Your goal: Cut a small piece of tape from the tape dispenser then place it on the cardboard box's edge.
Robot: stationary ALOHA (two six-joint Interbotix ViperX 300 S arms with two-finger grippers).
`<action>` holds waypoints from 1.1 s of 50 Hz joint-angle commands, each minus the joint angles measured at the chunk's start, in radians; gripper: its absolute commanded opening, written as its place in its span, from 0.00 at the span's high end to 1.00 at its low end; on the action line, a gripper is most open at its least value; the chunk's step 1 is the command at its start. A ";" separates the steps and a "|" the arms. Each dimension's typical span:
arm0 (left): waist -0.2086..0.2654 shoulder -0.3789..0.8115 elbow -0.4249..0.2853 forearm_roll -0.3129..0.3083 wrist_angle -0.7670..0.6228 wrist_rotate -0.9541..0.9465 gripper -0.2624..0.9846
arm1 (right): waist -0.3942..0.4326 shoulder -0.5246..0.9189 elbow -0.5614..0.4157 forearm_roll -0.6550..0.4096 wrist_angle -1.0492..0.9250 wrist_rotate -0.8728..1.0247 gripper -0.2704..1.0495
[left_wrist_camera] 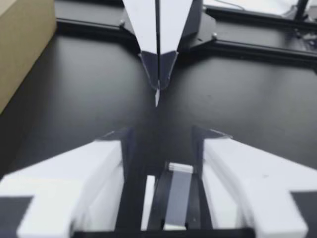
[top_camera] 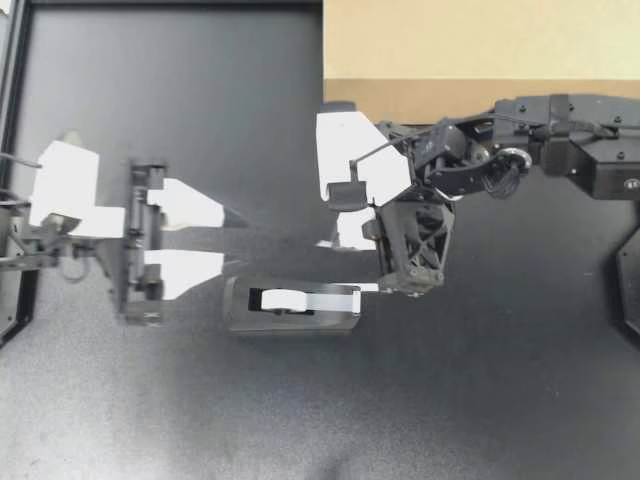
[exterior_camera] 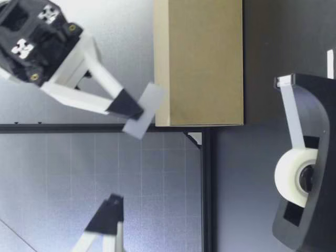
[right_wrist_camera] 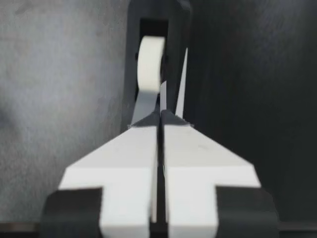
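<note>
Dispenser (top_camera: 240, 312) lies on the dark table (top_camera: 150, 420), a long black holder just ahead of the left gripper (top_camera: 225, 240) and close below the right gripper (top_camera: 348, 197) in the top view. Its slot holds a white roll (top_camera: 272, 299). From the low view the dispenser stands upright with the roll seated in its cradle, and a strip (exterior_camera: 294, 118) runs up from the roll to the cutter (exterior_camera: 286, 81) at the top end.

The tape piece (exterior_camera: 151, 98) is off the dispenser and up in the air. The right gripper's fingers are pressed together on it, with the pale rectangle sticking out on both sides of the dark tips. It hangs well clear of the box (top_camera: 480, 45). In the left wrist view the same closed fingers point down ahead of the left gripper, with a sliver of tape at their tips.

The box stands on the table, farther from the low camera than the dispenser. Plain brown faces show, and nothing of its inside.

The left gripper's fingers are spread wide and hold nothing. In its wrist view the dispenser lies low between them, untouched.
</note>
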 commanded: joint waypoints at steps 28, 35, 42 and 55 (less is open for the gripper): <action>-0.002 0.146 -0.141 0.000 -0.015 0.009 0.45 | 0.006 0.038 -0.097 -0.002 0.011 -0.003 0.86; -0.002 0.160 -0.150 0.000 -0.015 0.006 0.46 | 0.006 0.043 -0.100 -0.005 0.011 -0.003 0.86; -0.002 0.166 -0.156 0.000 -0.015 0.005 0.46 | 0.005 0.044 -0.100 -0.005 0.014 -0.003 0.86; -0.002 0.166 -0.156 0.000 -0.015 0.008 0.59 | 0.005 0.048 -0.100 -0.005 0.018 -0.003 0.86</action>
